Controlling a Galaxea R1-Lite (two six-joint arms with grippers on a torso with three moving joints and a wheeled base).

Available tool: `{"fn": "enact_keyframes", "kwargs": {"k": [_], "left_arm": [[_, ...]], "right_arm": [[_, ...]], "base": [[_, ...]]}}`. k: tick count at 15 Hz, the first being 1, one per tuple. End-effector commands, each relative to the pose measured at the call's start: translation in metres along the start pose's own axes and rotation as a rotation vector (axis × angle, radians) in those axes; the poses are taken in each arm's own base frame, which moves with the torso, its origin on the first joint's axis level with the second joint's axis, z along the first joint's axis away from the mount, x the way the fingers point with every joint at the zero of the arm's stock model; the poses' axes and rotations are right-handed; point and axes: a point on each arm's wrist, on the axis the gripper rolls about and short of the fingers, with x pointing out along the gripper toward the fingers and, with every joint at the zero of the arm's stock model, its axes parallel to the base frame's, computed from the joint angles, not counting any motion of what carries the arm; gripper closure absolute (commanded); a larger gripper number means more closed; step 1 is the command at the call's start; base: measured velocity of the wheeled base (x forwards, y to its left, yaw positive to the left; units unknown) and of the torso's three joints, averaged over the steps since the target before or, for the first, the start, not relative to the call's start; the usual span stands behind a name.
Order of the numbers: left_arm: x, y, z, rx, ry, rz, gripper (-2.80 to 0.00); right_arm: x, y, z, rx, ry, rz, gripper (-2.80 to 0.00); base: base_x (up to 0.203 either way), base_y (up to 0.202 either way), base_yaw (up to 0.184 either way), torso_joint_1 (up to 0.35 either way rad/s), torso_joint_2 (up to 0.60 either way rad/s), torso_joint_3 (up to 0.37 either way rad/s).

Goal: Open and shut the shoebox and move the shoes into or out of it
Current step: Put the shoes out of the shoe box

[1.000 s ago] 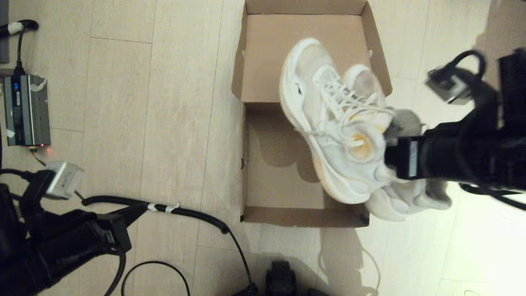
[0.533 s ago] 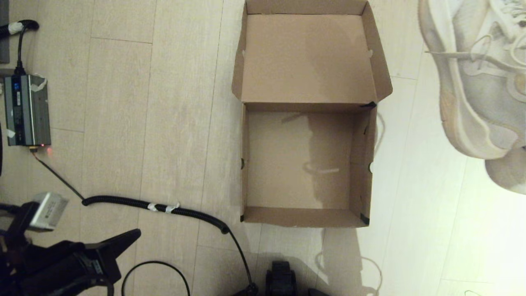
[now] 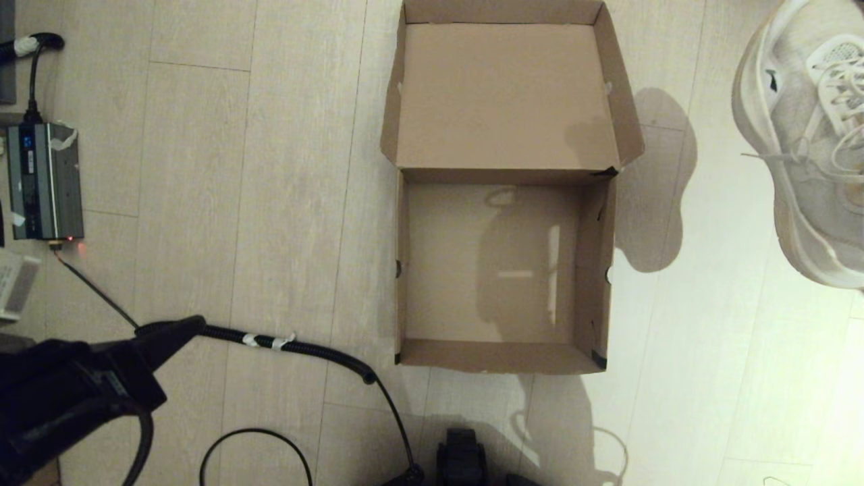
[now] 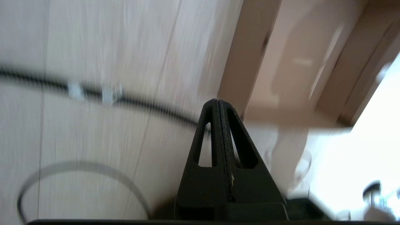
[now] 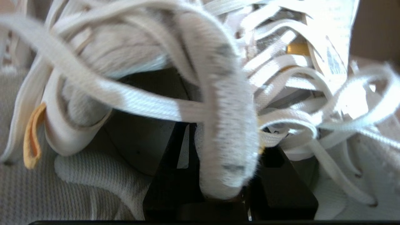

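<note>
Clearly mid take-out: sneakers [image 3: 803, 148] hung right of empty, lid-open shoebox [image 3: 601, 270], tongue pinched by right gripper [image 5: 218, 175]. Left gripper [image 4: 218, 109] closed, moving at low-left. Next: lower to floor, release.

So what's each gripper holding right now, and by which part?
The right gripper is shut on the shoes, clamped on a tongue or collar by the laces. The left gripper is shut and holds nothing.

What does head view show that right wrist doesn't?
Head view only: the open, empty shoebox, its lid folded back, the left gripper shut and low beside a black cable, and a grey power unit. Right wrist only: the right gripper shut on a shoe's padded tongue, laces tangled around it. Both: the white shoes, lifted clear of the box.
</note>
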Motion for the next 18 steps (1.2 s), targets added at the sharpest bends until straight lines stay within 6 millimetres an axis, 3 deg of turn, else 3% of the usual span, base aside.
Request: {"fn": "enact_keyframes", "kwargs": {"k": [1, 4, 8, 10, 14, 15, 18], "left_arm": [[-0.001, -0.006, 0.024, -0.004, -0.078, -0.015, 0.00], [0.002, -0.013, 0.051, -0.009, -0.138, -0.030, 0.00], [0.016, -0.014, 0.059, -0.009, -0.121, -0.032, 0.00], [0.015, -0.014, 0.060, -0.009, -0.125, -0.036, 0.00], [0.006, -0.015, 0.066, -0.008, -0.149, -0.033, 0.00], [0.003, -0.015, 0.067, -0.008, -0.154, -0.035, 0.00], [-0.013, -0.017, 0.073, -0.015, -0.198, -0.052, 0.00]], "right_arm": [[0.052, 0.011, -0.011, -0.024, 0.092, -0.044, 0.00], [0.118, 0.017, -0.026, -0.042, 0.136, -0.094, 0.00], [0.184, 0.027, -0.056, -0.071, 0.179, -0.105, 0.00], [0.200, 0.032, -0.064, -0.079, 0.154, -0.092, 0.00], [0.210, 0.037, -0.077, -0.131, 0.195, -0.080, 0.00], [0.212, 0.038, -0.080, -0.135, 0.204, -0.080, -2.80], [0.198, 0.036, -0.079, -0.157, 0.204, -0.071, -2.80]], "base": [[0.000, 0.000, 0.000, 0.000, 0.00, 0.000], [0.000, 0.000, 0.000, 0.000, 0.00, 0.000], [0.000, 0.000, 0.000, 0.000, 0.00, 0.000], [0.000, 0.000, 0.000, 0.000, 0.00, 0.000], [0.000, 0.000, 0.000, 0.000, 0.00, 0.000], [0.000, 0.000, 0.000, 0.000, 0.00, 0.000], [0.000, 0.000, 0.000, 0.000, 0.00, 0.000]]}}
